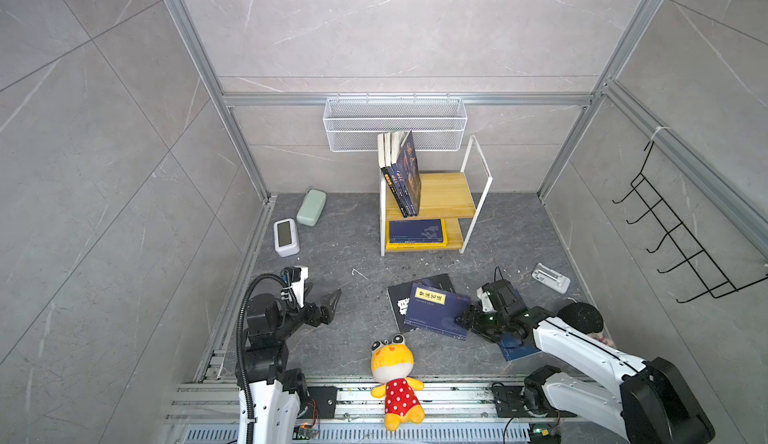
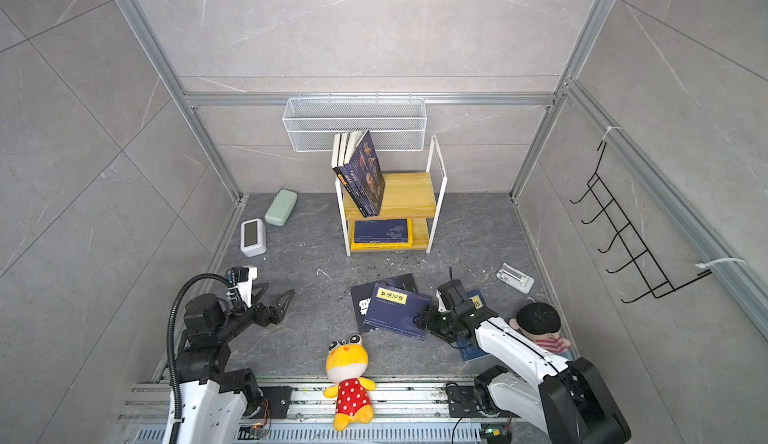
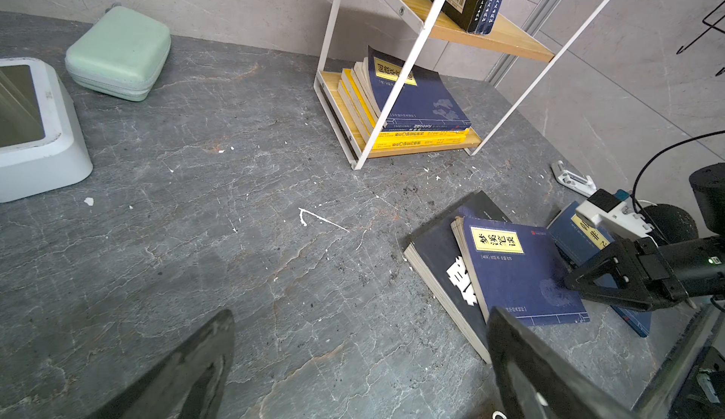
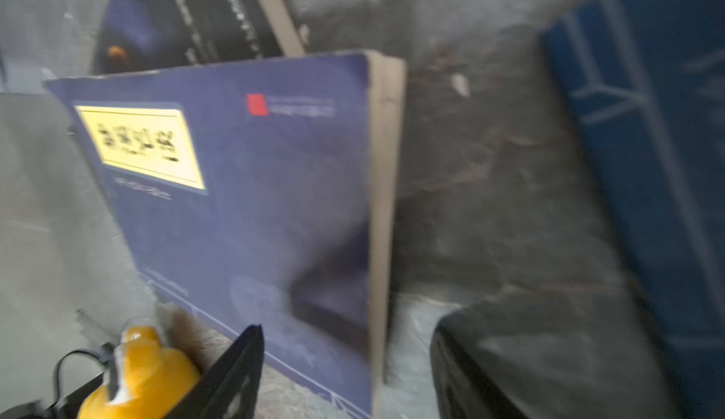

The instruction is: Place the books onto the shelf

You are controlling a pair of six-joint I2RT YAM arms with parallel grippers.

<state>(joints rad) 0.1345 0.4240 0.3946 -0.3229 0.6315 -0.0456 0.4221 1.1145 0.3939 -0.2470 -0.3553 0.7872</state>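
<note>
Right pincer (image 3: 572, 287): part-open, set astride the right-hand short edge of the navy book, one finger over the cover and the other beyond the page edge. Gaps on both sides in the blurred wrist view, so no bite yet by the look.
Reason for that approach: probably the book's slope, its left part propped on another book, which makes a side-on pinch at the free edge easier than a flat pick.
Navy book (image 1: 436, 313): yellow title label, askew on a black book (image 1: 397, 302), toward the front right of the bench (image 1: 353, 338), well apart from the shelf.
Third book (image 1: 515, 348): blue, flat beneath the right arm, nearer the front right corner.
Left pincer (image 1: 324, 298): wide, empty, hanging over bare bench near the left edge, likely parked clear of the work.
Shelf (image 1: 449, 192): at the back edge, right of centre.
Upper board: dark books (image 1: 405, 180) upright, leaning at the left end. Free wood to their right, seemingly the easiest slot.
Lower board: flat stack (image 1: 415, 234), navy over yellow.
Plush toy (image 1: 392, 371): at the front edge, near the two books.
</note>
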